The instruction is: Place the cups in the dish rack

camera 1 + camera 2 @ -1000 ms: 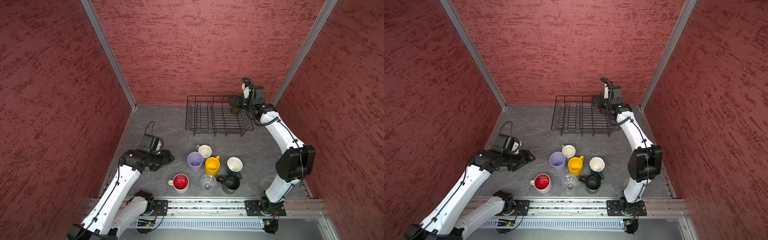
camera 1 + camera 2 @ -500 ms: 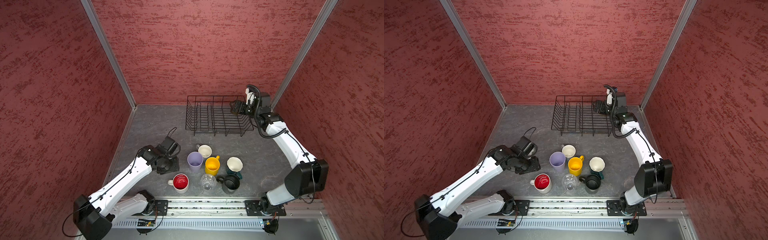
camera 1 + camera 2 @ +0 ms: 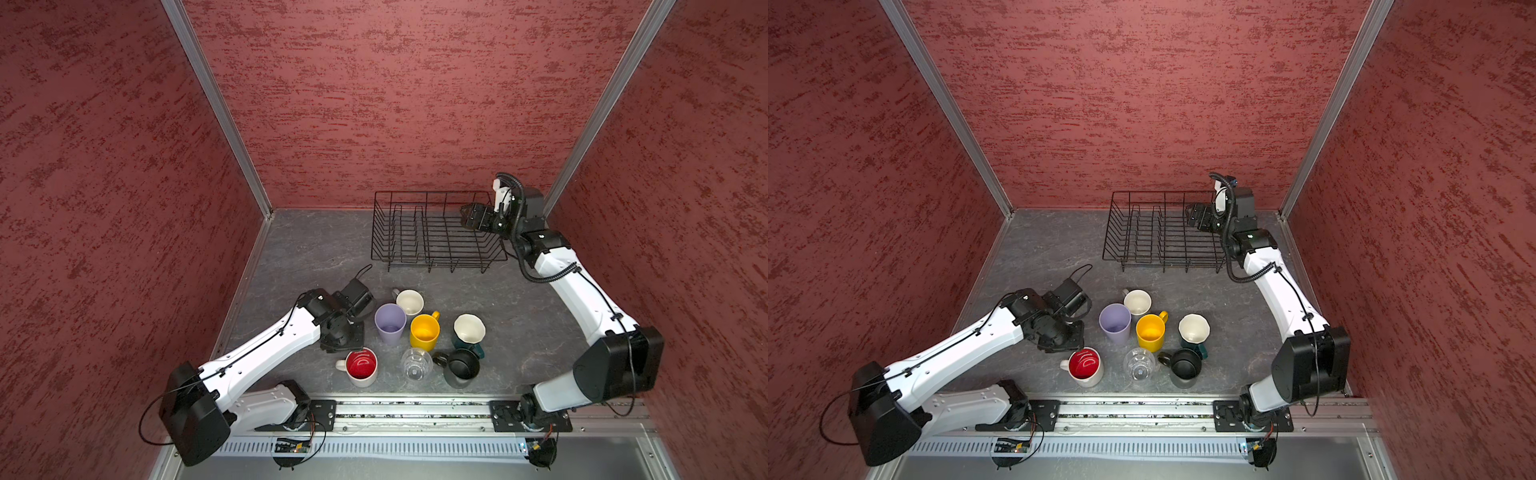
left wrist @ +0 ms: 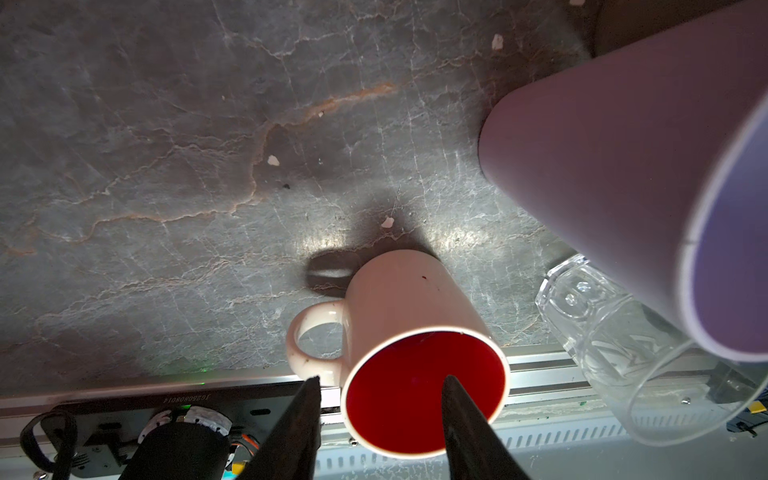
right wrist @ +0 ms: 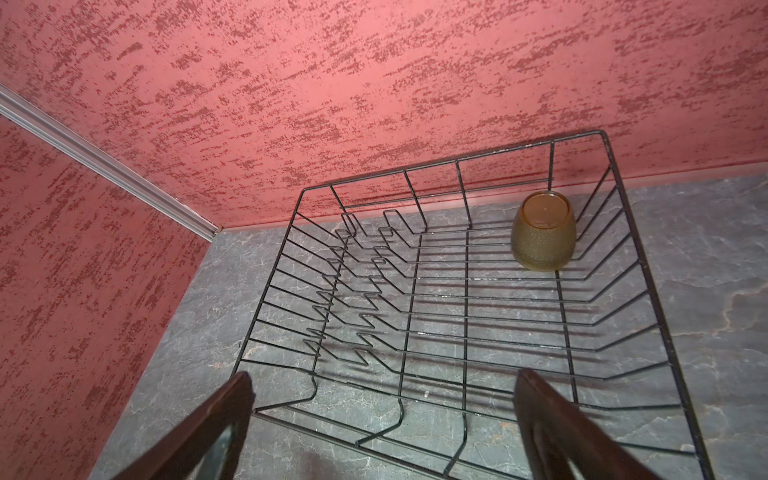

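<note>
A white mug with a red inside (image 3: 361,368) (image 4: 415,332) stands upright at the front. My left gripper (image 3: 351,343) (image 4: 380,386) is open and straddles its rim, one finger outside by the handle and the other over the red inside. Beside it stand a lilac tumbler (image 3: 390,324), a cream-inside mug (image 3: 409,301), a yellow mug (image 3: 424,332), a teal mug (image 3: 469,330), a black mug (image 3: 461,368) and a clear glass (image 3: 415,365). An amber glass (image 5: 543,232) sits upside down in a corner of the dish rack (image 3: 436,249) (image 5: 457,160). My right gripper (image 3: 469,216) (image 5: 382,395) hangs open over the rack's right end.
The rack stands at the back against the red wall, with plate prongs in its left half. Red side walls close in both sides. A metal rail (image 3: 415,411) with both arm bases runs along the front edge, just in front of the front row of cups.
My left arm has swung in from the left and come down over the red-inside mug, its jaws narrowing. My right arm has drawn back a little, its gripper still open over the rack's right end.
</note>
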